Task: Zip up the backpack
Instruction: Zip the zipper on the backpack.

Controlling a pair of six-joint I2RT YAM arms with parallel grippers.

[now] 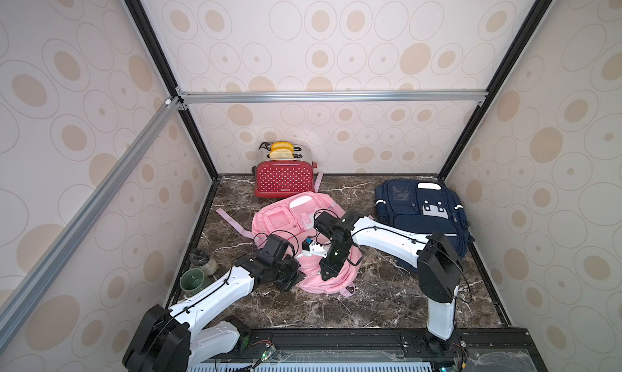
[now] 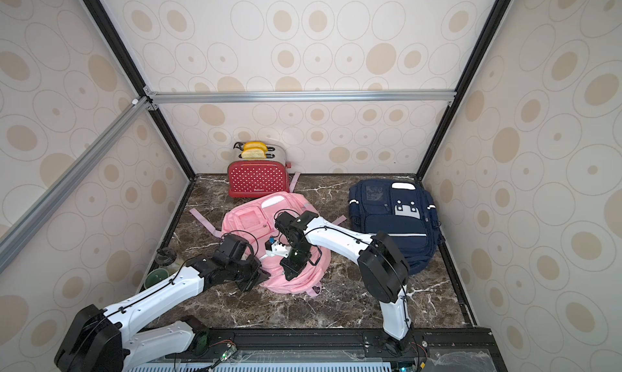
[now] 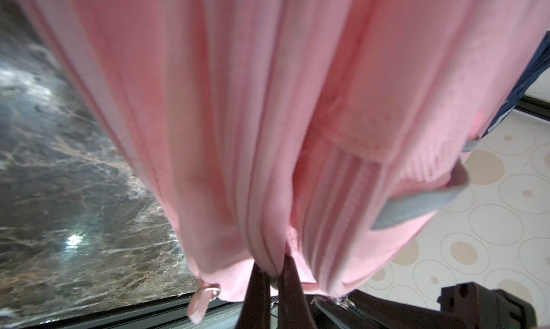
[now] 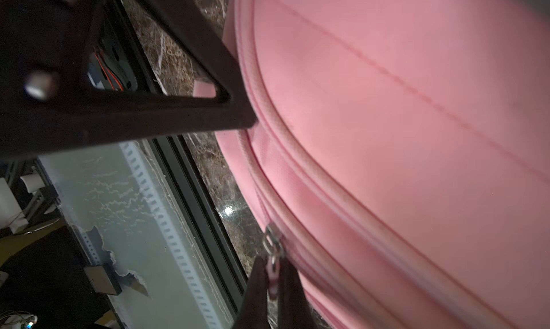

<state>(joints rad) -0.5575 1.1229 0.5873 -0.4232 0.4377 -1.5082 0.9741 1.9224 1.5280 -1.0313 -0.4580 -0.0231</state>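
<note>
Left gripper [image 3: 272,272]: clamped shut on a fold of the pink backpack [image 1: 286,219] beside its zip. Right gripper [image 4: 273,271]: pinched shut on the zip pull [image 4: 271,247]. Keep that fold taut; draw along the teeth, never upward. Lies flat at the middle of the table [image 1: 370,303], front up, long axis near-to-far, rounded end toward the robot.

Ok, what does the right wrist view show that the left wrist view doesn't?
Only right wrist: a clear view of the right gripper shut on the zipper pull. Only left wrist: a clear view of the left gripper pinching a fold of the pink backpack, plus an edge of the navy backpack. Both: the pink backpack and the marble table.
</note>
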